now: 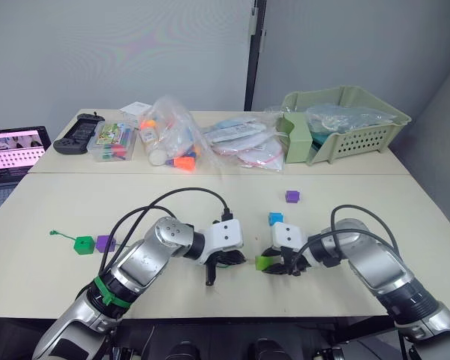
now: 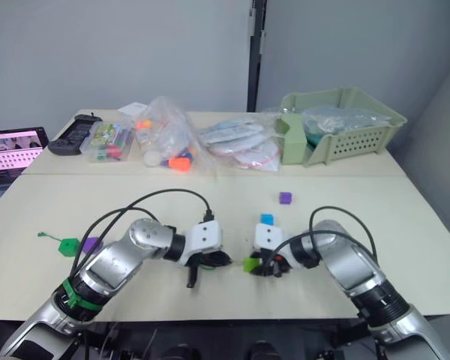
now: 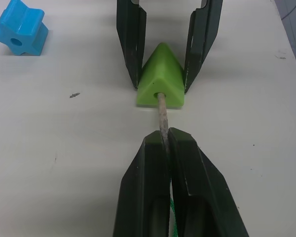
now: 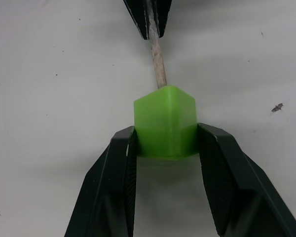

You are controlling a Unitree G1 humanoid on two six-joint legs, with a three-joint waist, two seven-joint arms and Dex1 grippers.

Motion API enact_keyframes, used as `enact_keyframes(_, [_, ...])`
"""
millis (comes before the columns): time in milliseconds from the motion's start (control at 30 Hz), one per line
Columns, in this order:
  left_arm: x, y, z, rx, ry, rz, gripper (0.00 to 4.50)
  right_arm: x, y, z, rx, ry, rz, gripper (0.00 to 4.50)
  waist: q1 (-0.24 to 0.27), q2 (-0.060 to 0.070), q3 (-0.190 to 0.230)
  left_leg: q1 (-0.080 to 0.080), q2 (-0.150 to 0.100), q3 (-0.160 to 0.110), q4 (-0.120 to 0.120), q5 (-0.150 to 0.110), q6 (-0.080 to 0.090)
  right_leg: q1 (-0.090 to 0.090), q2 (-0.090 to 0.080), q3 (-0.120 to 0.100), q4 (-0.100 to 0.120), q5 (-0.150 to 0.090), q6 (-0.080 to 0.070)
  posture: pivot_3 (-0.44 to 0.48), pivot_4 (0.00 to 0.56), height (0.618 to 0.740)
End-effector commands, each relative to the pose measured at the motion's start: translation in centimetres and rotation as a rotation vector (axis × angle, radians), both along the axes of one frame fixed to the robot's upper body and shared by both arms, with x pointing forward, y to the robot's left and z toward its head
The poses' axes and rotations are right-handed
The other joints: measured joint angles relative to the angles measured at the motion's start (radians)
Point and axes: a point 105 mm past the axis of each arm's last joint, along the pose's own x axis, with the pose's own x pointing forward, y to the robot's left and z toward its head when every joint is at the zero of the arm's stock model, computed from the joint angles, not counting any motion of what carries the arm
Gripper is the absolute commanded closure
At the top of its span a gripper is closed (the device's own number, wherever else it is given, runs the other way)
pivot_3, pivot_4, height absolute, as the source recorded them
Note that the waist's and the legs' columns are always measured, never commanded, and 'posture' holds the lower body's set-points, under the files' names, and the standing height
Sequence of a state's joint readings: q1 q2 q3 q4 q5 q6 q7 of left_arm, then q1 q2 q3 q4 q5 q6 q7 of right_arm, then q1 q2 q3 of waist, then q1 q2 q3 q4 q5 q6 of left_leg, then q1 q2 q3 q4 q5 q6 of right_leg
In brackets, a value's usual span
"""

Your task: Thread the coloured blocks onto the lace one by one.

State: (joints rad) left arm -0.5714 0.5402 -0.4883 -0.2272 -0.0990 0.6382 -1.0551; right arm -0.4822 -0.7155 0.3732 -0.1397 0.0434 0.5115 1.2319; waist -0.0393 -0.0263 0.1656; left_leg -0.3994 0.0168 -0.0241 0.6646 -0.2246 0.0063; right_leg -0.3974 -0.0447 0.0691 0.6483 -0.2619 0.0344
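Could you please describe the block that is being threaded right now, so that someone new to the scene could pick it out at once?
Start at the near edge of the cream table, where the two grippers meet. The right gripper is shut on a light green block, and the left gripper feeds the lace's pale tip into its hole. It is the one triangular, light green block; the blue block beside it lies free.

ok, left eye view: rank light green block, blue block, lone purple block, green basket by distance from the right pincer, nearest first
1. light green block: held in the right pincer, at the near table edge.
2. blue block: just beyond the pincer.
3. lone purple block: farther back, mid-table.
4. green basket: far right corner of the table.
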Motion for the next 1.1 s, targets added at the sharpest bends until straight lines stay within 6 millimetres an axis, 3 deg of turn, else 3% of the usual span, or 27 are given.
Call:
enact_keyframes(33, [-0.1,-1.0,1.3,-0.027,-0.050,-0.027,4.50,-0.6,0.9,-0.6,-0.001,0.024,0.029,3.20,0.000,0.000,0.000,0.000,0.000,0.000,0.000,0.000,0.000,0.000,0.000,0.000,0.000,0.000,0.000,0.000,0.150,0.740])
enact_keyframes(400, [-0.7,-5.4,-0.6,-0.067,-0.006,-0.122,4.50,-0.6,2.3,-0.3,0.026,0.022,0.039,3.20,0.010,0.000,0.000,0.001,-0.001,0.000,0.000,0.000,0.000,0.001,0.000,0.000,0.000,0.000,0.000,0.000,0.150,0.740])
enact_keyframes(567, [-0.2,-4.6,-0.7,-0.064,-0.015,-0.108,4.50,-0.7,2.3,-0.3,0.025,0.025,0.030,3.20,0.022,0.000,-0.001,0.008,-0.001,0.001,0.001,0.000,0.000,0.009,-0.001,0.000,-0.002,0.000,0.001,0.000,0.150,0.740])
enact_keyframes(700, [0.1,-3.5,-0.3,-0.067,-0.033,-0.103,3.22,-0.9,2.0,-0.5,0.021,0.027,0.022,3.20,0.018,0.000,-0.001,0.008,-0.001,0.000,0.000,0.000,0.000,0.008,0.000,0.000,-0.001,0.000,0.001,0.000,0.150,0.740])
enact_keyframes(833, [0.5,-0.7,0.1,-0.057,-0.045,-0.084,1.90,-0.8,1.7,-0.7,0.014,0.029,0.008,3.20,0.005,0.000,-0.001,0.008,0.000,0.000,-0.003,0.000,0.000,0.007,0.000,0.000,-0.001,0.000,0.000,0.000,0.150,0.740])
enact_keyframes(1100, [0.7,1.7,-1.4,-0.026,-0.045,-0.058,1.85,-0.8,1.4,-0.6,0.004,0.027,0.001,3.20,0.002,0.000,-0.001,0.007,0.000,0.000,-0.004,0.000,0.000,0.006,0.000,0.000,-0.001,-0.001,0.000,0.000,0.150,0.740])
